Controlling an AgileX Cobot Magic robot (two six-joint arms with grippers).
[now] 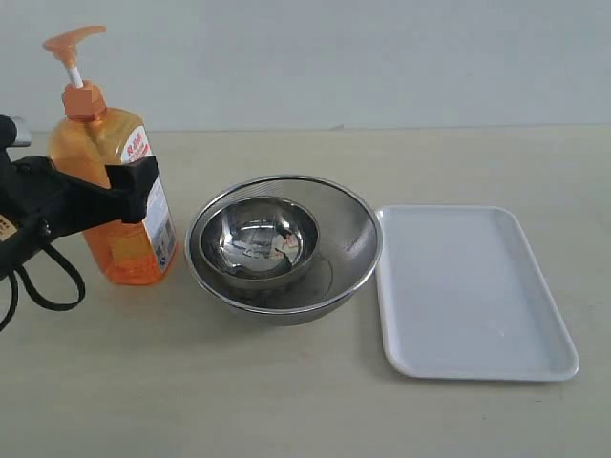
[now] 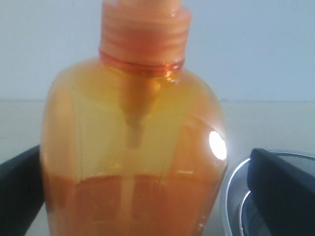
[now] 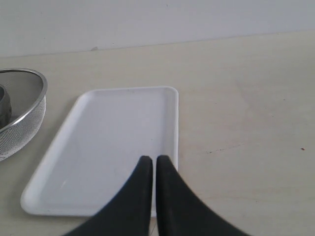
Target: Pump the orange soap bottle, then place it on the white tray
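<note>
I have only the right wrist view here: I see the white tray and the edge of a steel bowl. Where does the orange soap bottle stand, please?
Observer: The orange soap bottle stands upright at the left of the exterior view. The steel bowls lie between it and the white tray.
Operator: Is the left gripper at it?
Observer: Yes. The left gripper has its jaws on both sides of the bottle's body, with a gap showing at one side.
Operator: And the pump, is it down?
Observer: No. The pump head is up, with its white stem showing.
</note>
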